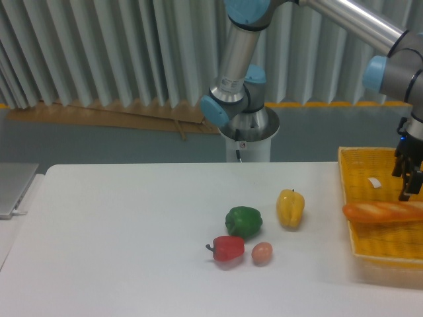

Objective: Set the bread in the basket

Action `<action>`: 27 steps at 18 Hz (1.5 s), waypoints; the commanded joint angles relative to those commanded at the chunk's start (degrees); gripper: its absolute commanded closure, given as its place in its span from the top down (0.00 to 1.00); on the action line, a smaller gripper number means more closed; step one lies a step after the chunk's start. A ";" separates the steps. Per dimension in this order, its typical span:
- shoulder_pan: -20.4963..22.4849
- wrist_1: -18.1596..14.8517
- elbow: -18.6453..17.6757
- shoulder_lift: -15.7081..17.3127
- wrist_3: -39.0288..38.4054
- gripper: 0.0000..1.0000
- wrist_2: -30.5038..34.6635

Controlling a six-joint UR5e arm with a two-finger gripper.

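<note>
Bread (386,211) lying across the left rim of the basket (380,247), its left end overhanging the tabletop (132,251). Tool (406,191) at about 1 o'clock of the bread, above it and holding nothing; its opening cannot be judged. Yellow pepper (290,208) at 9 o'clock of the bread.
</note>
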 joint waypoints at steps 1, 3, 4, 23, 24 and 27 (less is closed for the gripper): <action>-0.09 0.00 0.00 0.00 -1.40 1.00 -0.45; -0.96 0.17 0.00 0.44 -5.61 1.00 -0.45; -1.66 0.26 0.35 1.14 -6.85 1.00 -0.36; -17.40 0.26 0.00 7.56 -27.51 1.00 7.55; -17.75 0.26 0.00 7.65 -27.95 1.00 7.55; -18.54 -0.52 0.17 7.65 -31.81 1.00 7.55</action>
